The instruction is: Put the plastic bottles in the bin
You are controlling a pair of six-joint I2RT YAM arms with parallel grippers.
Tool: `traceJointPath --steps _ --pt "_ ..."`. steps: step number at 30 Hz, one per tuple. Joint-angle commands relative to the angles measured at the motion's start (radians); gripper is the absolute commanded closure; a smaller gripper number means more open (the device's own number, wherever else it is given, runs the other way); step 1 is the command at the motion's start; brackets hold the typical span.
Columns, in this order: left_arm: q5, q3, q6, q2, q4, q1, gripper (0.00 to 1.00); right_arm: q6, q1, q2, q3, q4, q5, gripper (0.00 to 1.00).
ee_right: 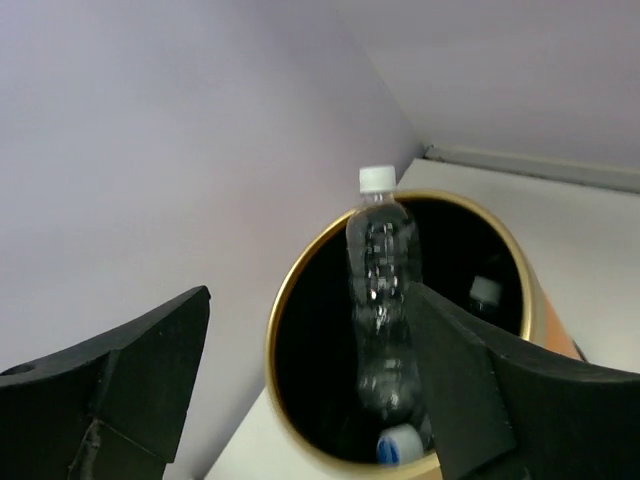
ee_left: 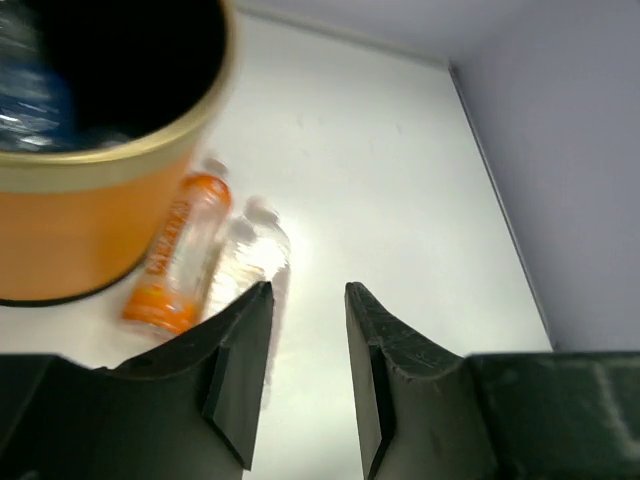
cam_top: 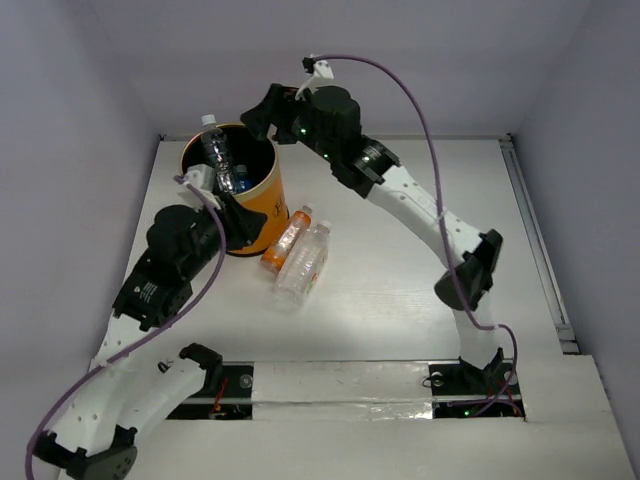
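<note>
The round orange bin (cam_top: 262, 205) stands at the back left of the table. Inside it a clear bottle (ee_right: 385, 300) leans upright, its white cap (cam_top: 209, 121) poking above the rim. Other bottles (cam_top: 240, 180) lie lower in the black interior. My right gripper (cam_top: 258, 118) hovers over the bin's far rim (ee_right: 283, 300), open and empty. On the table by the bin lie an orange bottle (cam_top: 286, 238) and a clear ribbed bottle (cam_top: 303, 262). My left gripper (cam_top: 240, 215) is at the bin's near side, jaws a narrow gap apart with nothing between them (ee_left: 308, 290).
Pale walls close in the table at the back and both sides. A purple cable (cam_top: 420, 110) arcs over the right arm. The right arm's elbow (cam_top: 470, 270) hangs above the table's right half.
</note>
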Motion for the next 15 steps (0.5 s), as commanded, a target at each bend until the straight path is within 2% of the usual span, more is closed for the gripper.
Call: traceJointPath --steps 1,2,3,5,6,7,8,9,10,11,12,15 --pt "-0.064 -0.012 0.047 0.055 0.056 -0.177 0.68 -0.031 -0.024 -0.263 -0.170 0.060 0.049 0.33" --pt "-0.087 -0.009 0.045 0.078 0.056 -0.212 0.68 -0.028 -0.034 -0.318 -0.248 0.080 0.069 0.69" --pt "-0.149 -0.007 0.047 0.136 0.059 -0.245 0.68 -0.019 -0.044 -0.371 -0.420 0.100 0.073 0.83" --pt "-0.185 -0.004 0.039 0.199 0.058 -0.311 0.68 -0.002 -0.087 -0.533 -0.587 0.140 0.074 0.95" --pt "-0.207 -0.004 0.036 0.260 0.062 -0.322 0.67 0.010 -0.100 -0.584 -0.663 0.143 0.079 0.95" --pt "-0.216 -0.002 0.034 0.290 0.056 -0.322 0.65 0.012 -0.113 -0.638 -0.810 0.149 0.085 0.94" --pt "-0.224 -0.004 0.030 0.316 0.058 -0.331 0.60 0.013 -0.126 -0.690 -0.880 0.149 0.094 0.92" --pt "-0.225 -0.005 0.028 0.359 0.062 -0.331 0.43 0.019 -0.152 -0.791 -0.944 0.144 0.109 0.83" --pt "-0.225 -0.009 0.028 0.379 0.076 -0.331 0.35 0.021 -0.166 -0.841 -1.063 0.129 0.112 0.73" --pt "-0.227 -0.009 0.030 0.397 0.081 -0.331 0.30 0.022 -0.179 -0.887 -1.118 0.112 0.131 0.40" --pt "-0.227 -0.004 0.030 0.433 0.087 -0.331 0.23 0.027 -0.193 -0.971 -1.162 0.089 0.149 0.27" --pt "-0.248 0.025 0.054 0.515 0.075 -0.349 0.15 0.033 -0.207 -1.110 -1.314 0.005 0.171 0.03"
